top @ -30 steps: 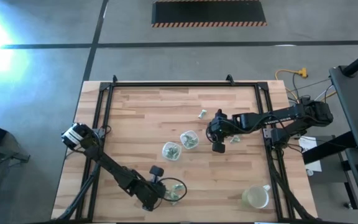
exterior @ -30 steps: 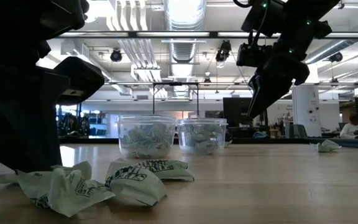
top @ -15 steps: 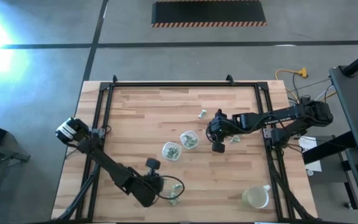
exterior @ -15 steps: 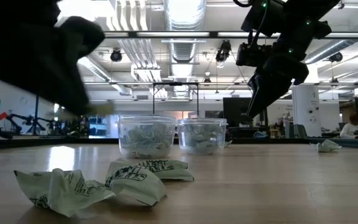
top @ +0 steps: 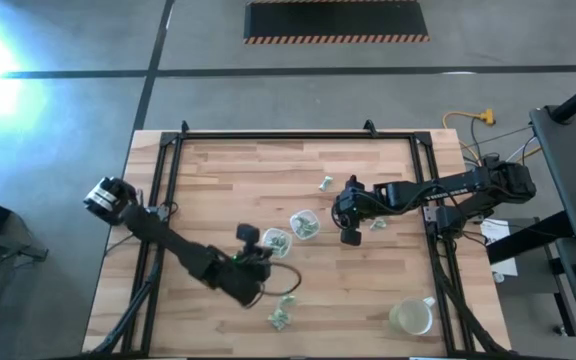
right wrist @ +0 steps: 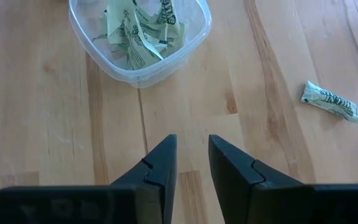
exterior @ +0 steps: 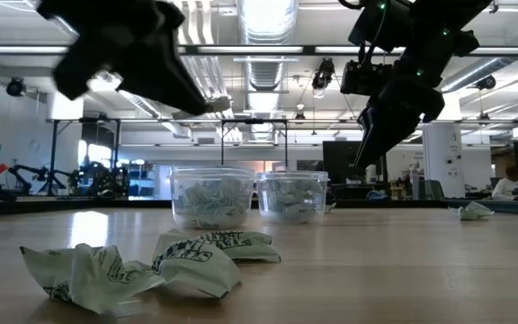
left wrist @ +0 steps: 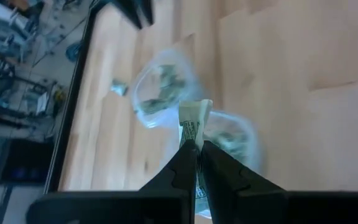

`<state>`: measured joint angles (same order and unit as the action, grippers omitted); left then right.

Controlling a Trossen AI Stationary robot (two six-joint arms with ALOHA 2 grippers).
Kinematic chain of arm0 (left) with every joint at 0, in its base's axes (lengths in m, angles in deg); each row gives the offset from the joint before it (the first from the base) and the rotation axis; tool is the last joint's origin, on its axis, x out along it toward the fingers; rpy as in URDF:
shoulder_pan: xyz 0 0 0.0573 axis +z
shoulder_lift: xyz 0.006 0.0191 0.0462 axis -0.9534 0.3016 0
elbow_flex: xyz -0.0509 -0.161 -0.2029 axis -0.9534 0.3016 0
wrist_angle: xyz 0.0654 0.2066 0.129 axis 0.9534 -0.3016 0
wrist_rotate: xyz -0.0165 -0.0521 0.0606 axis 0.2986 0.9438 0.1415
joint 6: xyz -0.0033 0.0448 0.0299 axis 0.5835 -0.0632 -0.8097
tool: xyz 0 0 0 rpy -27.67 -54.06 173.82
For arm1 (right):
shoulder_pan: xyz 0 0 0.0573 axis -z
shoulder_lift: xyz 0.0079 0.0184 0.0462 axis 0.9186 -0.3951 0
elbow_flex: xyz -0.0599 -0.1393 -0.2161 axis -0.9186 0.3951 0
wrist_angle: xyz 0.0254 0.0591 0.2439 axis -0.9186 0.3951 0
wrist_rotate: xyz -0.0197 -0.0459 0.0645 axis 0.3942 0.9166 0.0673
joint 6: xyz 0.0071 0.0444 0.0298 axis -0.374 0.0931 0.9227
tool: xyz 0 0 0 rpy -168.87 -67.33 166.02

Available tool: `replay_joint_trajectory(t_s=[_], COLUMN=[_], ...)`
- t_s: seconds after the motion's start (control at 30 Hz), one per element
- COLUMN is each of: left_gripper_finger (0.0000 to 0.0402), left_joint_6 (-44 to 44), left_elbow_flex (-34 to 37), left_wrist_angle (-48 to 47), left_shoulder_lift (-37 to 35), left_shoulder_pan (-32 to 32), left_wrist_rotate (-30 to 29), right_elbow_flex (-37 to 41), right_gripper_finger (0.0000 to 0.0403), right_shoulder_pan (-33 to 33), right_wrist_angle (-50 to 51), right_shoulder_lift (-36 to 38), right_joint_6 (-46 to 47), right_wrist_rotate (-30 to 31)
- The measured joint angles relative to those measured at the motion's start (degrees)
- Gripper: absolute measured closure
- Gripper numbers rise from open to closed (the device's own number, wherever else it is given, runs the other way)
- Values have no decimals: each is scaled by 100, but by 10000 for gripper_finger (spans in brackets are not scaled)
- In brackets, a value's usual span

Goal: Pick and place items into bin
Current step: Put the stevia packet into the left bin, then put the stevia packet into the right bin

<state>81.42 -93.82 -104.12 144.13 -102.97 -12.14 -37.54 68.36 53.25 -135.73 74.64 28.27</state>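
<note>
Two small clear tubs stand mid-table, the left tub [top: 276, 242] [exterior: 210, 196] and the right tub [top: 304, 224] [exterior: 292, 195], both holding crumpled green-and-white wrappers. My left gripper [top: 266, 256] [exterior: 216, 106] is shut on one wrapper [left wrist: 194, 117], raised beside the left tub [left wrist: 232, 140]. My right gripper [top: 349, 238] [right wrist: 192, 155] hangs above the table just right of the right tub [right wrist: 140, 37], narrowly open and empty. Loose wrappers lie flat on the table near the front edge [top: 280, 319] [exterior: 196, 261]. My left gripper pinches the wrapper between its two fingertips. The wrapper's pale end [left wrist: 196, 111] sticks out past the tips. The wrapper is lifted clear of the table, above the near side of the left tub.
Loose wrappers [exterior: 473, 211] lie at the far middle [top: 325, 183] and right of my right gripper [top: 376, 224] [right wrist: 331, 102]. A yellowish-white mug [top: 411, 317] stands at the near right corner. Black frame rails run along the table's left, right and far edges.
My left gripper has risen from the loose wrappers near the front edge and gone toward the far edge, up to the left tub, carrying one wrapper clear of the table. The other near wrappers stay where they lay.
</note>
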Motion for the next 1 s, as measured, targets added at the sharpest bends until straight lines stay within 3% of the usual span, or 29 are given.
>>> replay_joint_trajectory(t_s=[0.27, 0.7, 1.0], left_gripper_finger=[396, 394, 317], left_joint_6=[-8, 45, 45], left_elbow_flex=[17, 103, 114], left_wrist_angle=[-2, 3, 3], left_shoulder_lift=[95, 137, 173], left_shoulder_pan=[700, 769, 769], left_wrist_rotate=[599, 732, 730], right_elbow_flex=[0, 0, 0], right_gripper_finger=[327, 326, 328], right_shoulder_pan=[0, 0, 0], right_wrist_angle=[-4, -9, -13], right_shoulder_lift=[0, 0, 0], right_joint_6=[-23, -42, -53], right_wrist_rotate=[0, -2, 3])
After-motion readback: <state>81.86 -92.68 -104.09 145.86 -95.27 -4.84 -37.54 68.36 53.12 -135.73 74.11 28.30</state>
